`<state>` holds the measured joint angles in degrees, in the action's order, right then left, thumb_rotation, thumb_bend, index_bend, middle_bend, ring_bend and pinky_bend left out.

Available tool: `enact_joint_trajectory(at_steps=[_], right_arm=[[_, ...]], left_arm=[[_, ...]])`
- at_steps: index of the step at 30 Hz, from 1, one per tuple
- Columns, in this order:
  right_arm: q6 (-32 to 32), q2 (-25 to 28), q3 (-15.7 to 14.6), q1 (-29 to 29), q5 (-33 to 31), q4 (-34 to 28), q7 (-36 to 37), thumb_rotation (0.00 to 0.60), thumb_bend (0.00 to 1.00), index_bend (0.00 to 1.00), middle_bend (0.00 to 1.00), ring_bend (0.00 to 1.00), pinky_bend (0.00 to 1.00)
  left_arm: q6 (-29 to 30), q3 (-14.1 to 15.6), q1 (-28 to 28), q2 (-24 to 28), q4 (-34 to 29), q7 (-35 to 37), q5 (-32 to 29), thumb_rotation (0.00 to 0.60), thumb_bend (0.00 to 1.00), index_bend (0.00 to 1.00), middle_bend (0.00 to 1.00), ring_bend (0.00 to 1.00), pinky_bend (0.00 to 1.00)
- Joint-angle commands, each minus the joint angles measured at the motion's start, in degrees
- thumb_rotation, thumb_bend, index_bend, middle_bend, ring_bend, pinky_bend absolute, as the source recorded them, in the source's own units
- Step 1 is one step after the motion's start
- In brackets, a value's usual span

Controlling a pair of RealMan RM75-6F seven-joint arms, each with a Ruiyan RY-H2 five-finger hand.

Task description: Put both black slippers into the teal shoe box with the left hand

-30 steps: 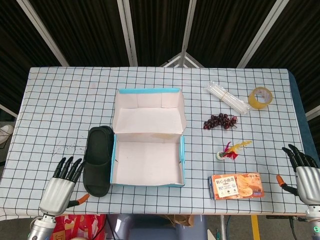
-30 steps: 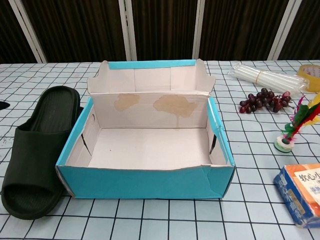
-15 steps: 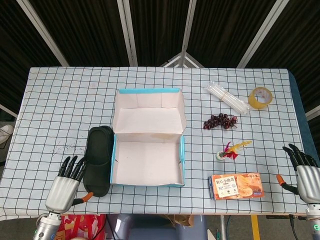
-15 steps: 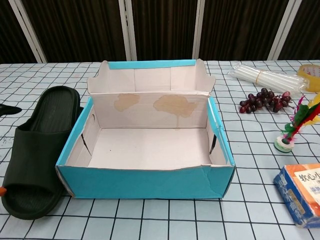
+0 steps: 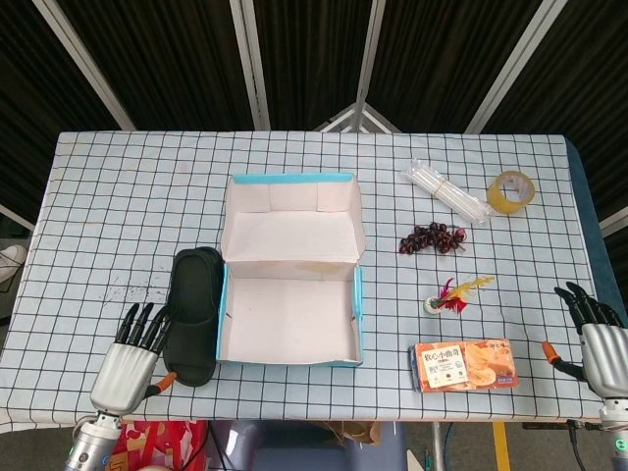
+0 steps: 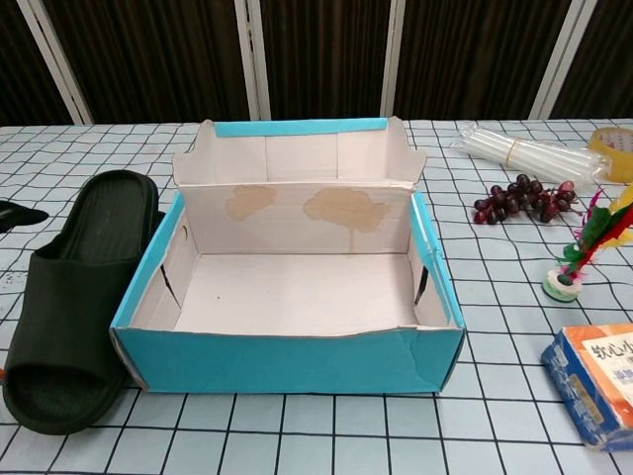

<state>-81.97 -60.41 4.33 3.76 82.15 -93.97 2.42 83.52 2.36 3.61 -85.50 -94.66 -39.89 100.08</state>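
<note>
Left hand point(image 5: 130, 355) hovers low at the table's point(image 5: 118, 206) near-left corner, fingers spread and holding nothing, its fingertips just beside the black slippers point(image 5: 191, 314). The slippers lie stacked together on the checked cloth, right up against the left wall of the teal shoe box point(image 5: 289, 319), which sits open with its lid flipped back. Over at the far right edge, the right hand point(image 5: 597, 339) rests with fingers apart, nothing in it.
</note>
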Motion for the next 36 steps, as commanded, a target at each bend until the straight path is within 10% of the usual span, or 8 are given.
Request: enact_joint_trajectory(at_steps=[1, 36], right_arm=[[0.10, -0.01, -0.04, 0.04, 0.01, 0.02, -0.04, 0.600, 0.31, 0.15, 0.11, 0.18, 0.19], [1.45, -0.09, -0.08, 0.61, -0.47, 0.55, 1.43, 0.600, 0.31, 0.15, 0.11, 0.18, 0.19]], left_arm=[[-0.31, -0.11, 0.22, 0.00, 0.21, -0.36, -0.21, 0.536, 0.26, 0.00, 0.06, 0.00, 0.00], [-0.35, 0.09, 1.67, -4.36, 6.42, -1.61, 0.25, 0.539, 0.27, 0.00, 0.06, 0.00, 0.00]])
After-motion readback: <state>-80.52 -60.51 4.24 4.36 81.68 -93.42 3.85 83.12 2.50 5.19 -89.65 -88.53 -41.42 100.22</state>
